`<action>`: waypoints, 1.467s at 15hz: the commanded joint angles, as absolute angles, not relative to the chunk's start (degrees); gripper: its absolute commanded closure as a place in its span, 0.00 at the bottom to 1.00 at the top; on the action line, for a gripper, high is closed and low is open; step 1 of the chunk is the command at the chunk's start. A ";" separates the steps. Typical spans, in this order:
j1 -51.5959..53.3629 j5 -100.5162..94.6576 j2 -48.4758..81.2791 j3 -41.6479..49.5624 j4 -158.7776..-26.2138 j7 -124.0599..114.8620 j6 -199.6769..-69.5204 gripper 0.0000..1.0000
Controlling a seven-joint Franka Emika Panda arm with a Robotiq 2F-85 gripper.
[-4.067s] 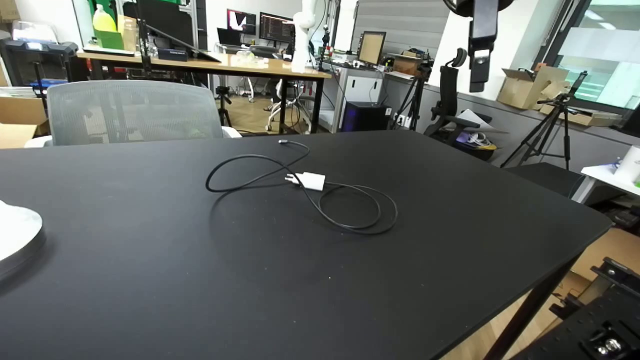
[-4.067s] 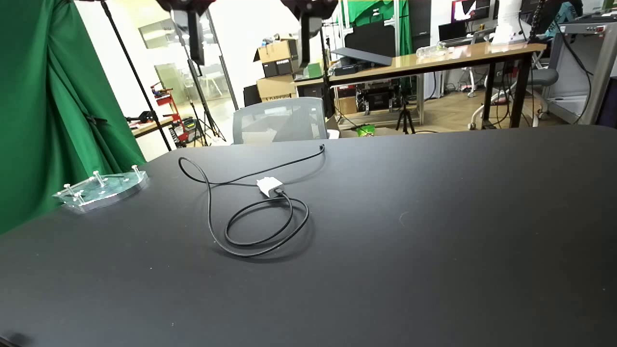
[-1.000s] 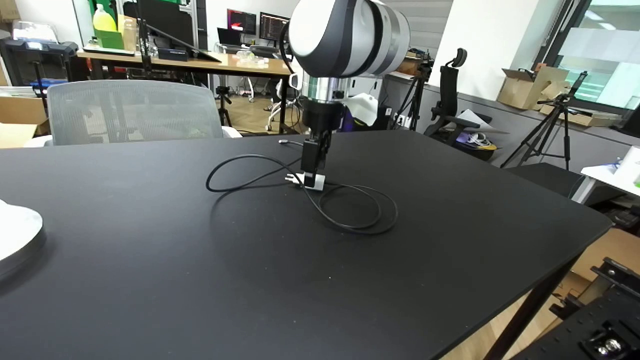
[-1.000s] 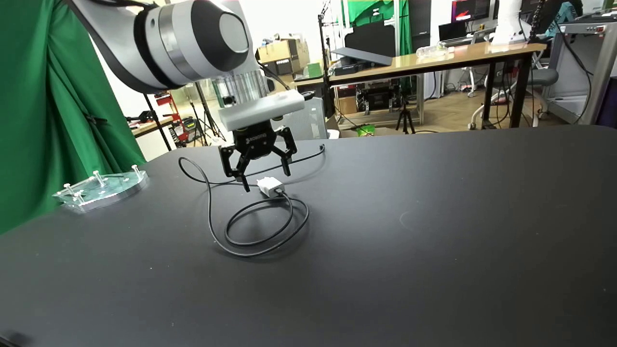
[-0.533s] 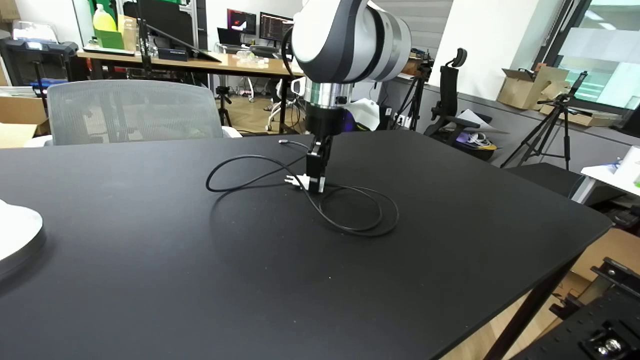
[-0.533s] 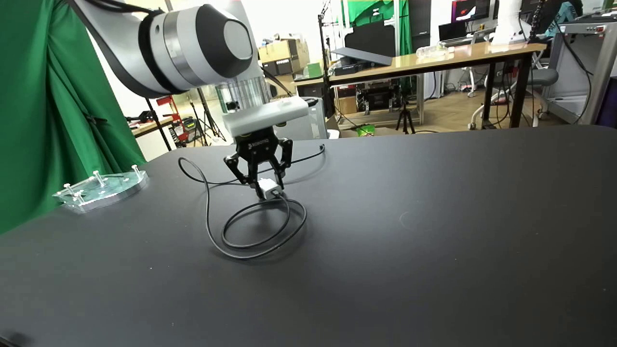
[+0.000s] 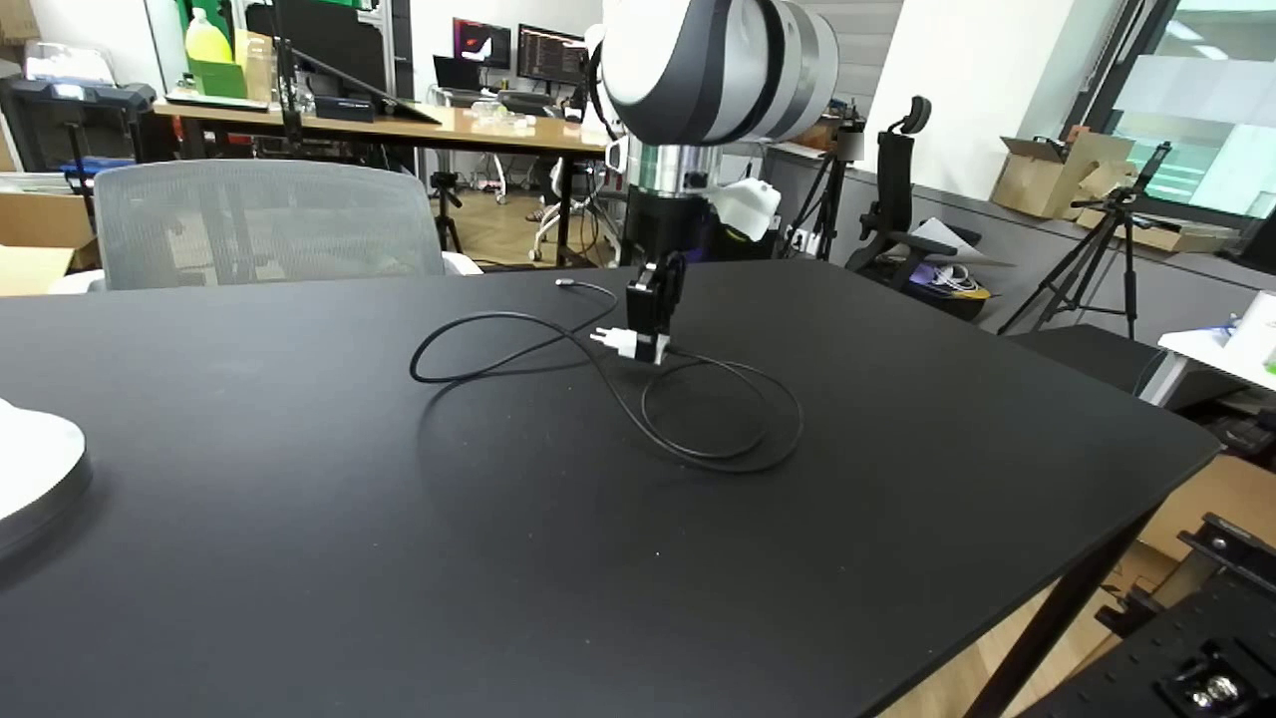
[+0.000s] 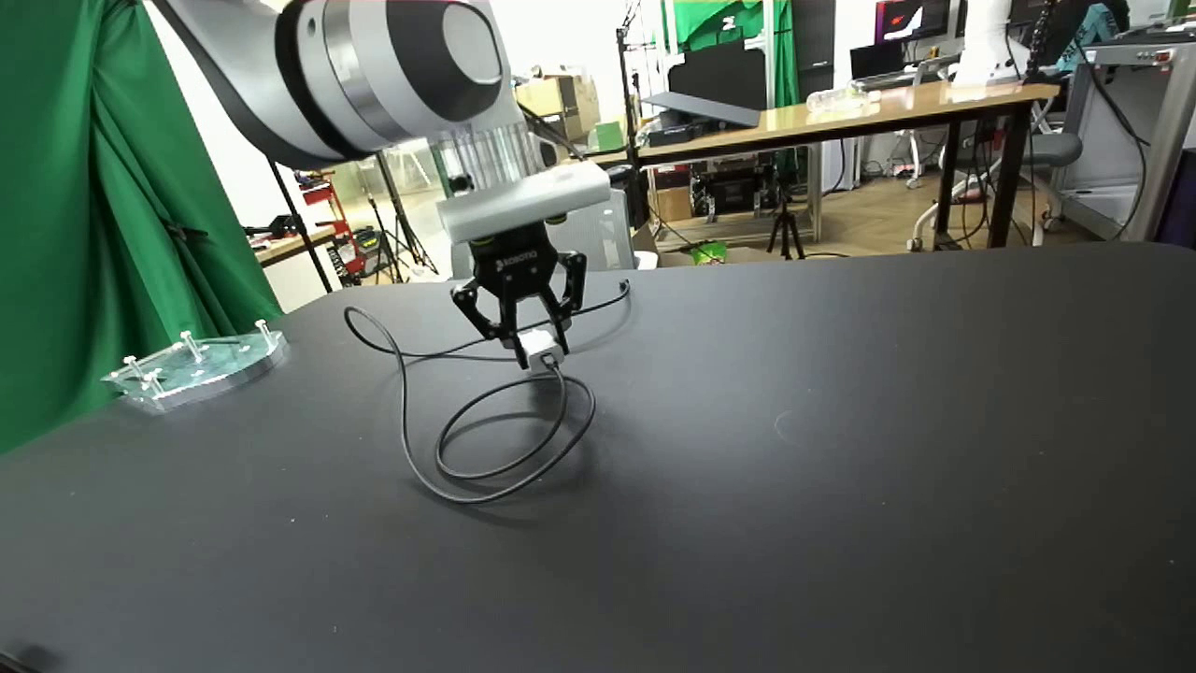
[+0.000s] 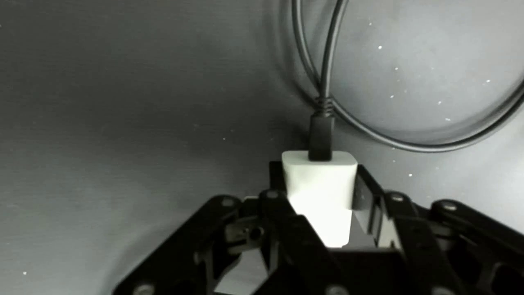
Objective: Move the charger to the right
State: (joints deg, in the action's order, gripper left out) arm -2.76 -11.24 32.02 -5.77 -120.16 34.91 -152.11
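Note:
The charger's white plug piece (image 9: 321, 192) sits between the fingers of my gripper (image 9: 319, 186), which press on both its sides in the wrist view. Its prongs (image 7: 603, 336) point left in an exterior view, where my gripper (image 7: 650, 349) points straight down. Seen in an exterior view, the plug piece (image 8: 540, 348) hangs slightly above the table in my gripper (image 8: 543, 356), with a shadow below. From its end the black cable (image 8: 467, 500) runs out in loose loops that lie mostly on the table. The cable's small free end (image 7: 564, 283) rests near the far edge.
A clear plate with upright bolts (image 8: 201, 369) stands on the dark table (image 8: 794, 523) in an exterior view. A white round-edged object (image 7: 35, 464) is at the table's left. Behind the far edge stands a grey mesh chair (image 7: 269, 224).
The fingers have come together on the plug piece. Gripper and plug piece have since moved up and to the right in both exterior views, pulling the near cable loop slightly along.

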 commanded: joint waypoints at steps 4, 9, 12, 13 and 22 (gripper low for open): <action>-0.86 -7.87 20.17 -4.30 -124.93 18.41 -148.44 0.82; -1.69 0.93 13.08 -4.73 -128.32 13.43 -149.57 0.82; -1.65 4.94 10.20 -3.90 -130.46 9.93 -151.38 0.82; -1.83 6.38 9.33 -3.66 -131.43 9.06 -152.23 0.82; -1.11 2.91 -6.43 -0.08 -147.00 -1.01 -150.61 0.82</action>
State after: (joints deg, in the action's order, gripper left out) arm -1.76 5.56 2.49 -0.63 -139.58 2.93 -153.44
